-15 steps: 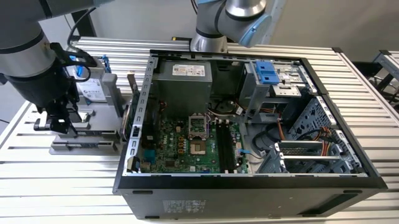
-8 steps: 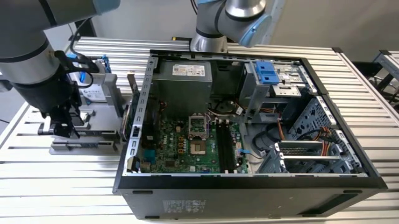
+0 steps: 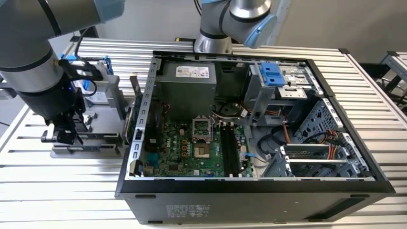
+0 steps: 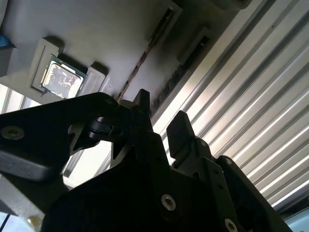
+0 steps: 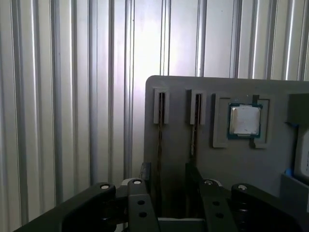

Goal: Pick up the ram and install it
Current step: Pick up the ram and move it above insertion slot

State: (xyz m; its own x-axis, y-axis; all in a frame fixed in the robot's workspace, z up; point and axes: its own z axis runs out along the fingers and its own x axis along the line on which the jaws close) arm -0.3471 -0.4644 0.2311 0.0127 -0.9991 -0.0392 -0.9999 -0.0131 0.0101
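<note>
Black two-finger gripper released, fingers apart. A thin, edge-up ram stick in the grey slotted tray lines up between them. Likely light, stiff, fragile; pinch flat faces mid-length.

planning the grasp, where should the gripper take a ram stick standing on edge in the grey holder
I'd pinch the ram across its two flat faces near mid-length, coming straight down from above the holder: it stands on edge in a narrow slot, so its thin top edge is what's exposed.

White label on power supply, sticker on case front, neither legible
</note>
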